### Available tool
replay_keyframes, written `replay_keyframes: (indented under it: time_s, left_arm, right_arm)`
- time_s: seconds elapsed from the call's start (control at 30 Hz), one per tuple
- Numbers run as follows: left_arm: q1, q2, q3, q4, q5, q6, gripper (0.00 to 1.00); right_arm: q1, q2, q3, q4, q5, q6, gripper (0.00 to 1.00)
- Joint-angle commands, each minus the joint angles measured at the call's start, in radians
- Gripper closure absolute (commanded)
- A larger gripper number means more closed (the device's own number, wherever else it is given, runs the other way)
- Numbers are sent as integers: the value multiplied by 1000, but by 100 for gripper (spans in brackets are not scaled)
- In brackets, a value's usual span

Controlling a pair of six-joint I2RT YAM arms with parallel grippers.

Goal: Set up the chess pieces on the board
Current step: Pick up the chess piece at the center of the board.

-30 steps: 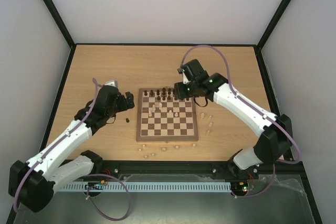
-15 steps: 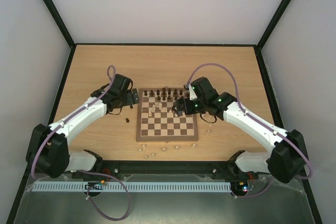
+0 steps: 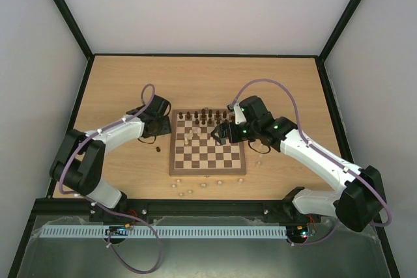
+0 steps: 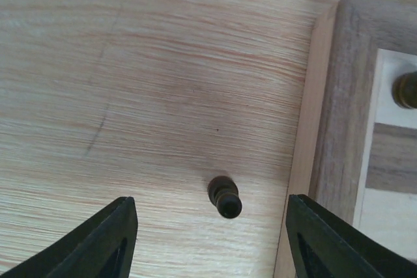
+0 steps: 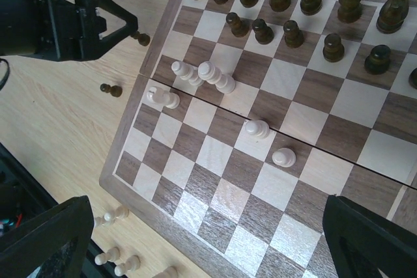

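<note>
entry: 1 dark piece (image 4: 225,198) on the table (image 4: 130,96), just beside the board (image 4: 332,128). we log the left gripper (image 3: 165,124) spread astride it, not touching; right gripper (image 5: 207,208) wide apart above pale pieces (image 5: 218,79) midboard.

The board (image 5: 225,196) is dark brown and cream checks with a lighter brown wood border. There are dark brown pieces (image 5: 333,47) and pale beige pieces (image 5: 284,156). The counter (image 4: 163,63) is light tan wood with streaky grain. The arms (image 3: 313,152) are white with black joints, and the cables (image 3: 267,81) are purple.
</note>
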Motion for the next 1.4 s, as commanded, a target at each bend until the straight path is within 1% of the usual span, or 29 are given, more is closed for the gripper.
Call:
replay_keyframes:
  time_s: [0.0,0.2,0.27,0.53,0.63,0.67,0.73,0.83,0.93,1.2,1.37]
  left_arm:
    - [4,46,15,30,-6,1,37]
    - [5,109,36,37,3,17,51]
    - [7,132,40,39,11,22,54]
    - [10,164,31,63,22,25,72]
    - [10,164,38,54,15,25,72]
    - [10,162,42,48,12,26,71]
    - [9,157,47,39,8,27,67]
    - [8,142,53,23,4,24,57]
    - [6,118,56,5,-6,20,54]
    - [-4,84,57,-20,-11,18,67]
    - [-8,96,54,-16,-5,20,68]
  right_arm:
    - [3,-26,-17,6,-20,4,3]
    - [3,-24,-20,9,-13,4,4]
    - [3,-21,-21,8,-15,4,5]
    - [3,-11,-24,11,-12,5,6]
    - [3,-9,-25,13,-12,4,6]
    - [3,-9,-25,13,-11,5,6]
    - [3,-7,-26,14,-15,4,6]
    - [3,-2,-25,15,-14,4,6]
    - [3,0,-25,16,-12,5,6]
    - [3,5,-25,17,-14,4,7]
    - [3,5,-27,16,-9,4,7]
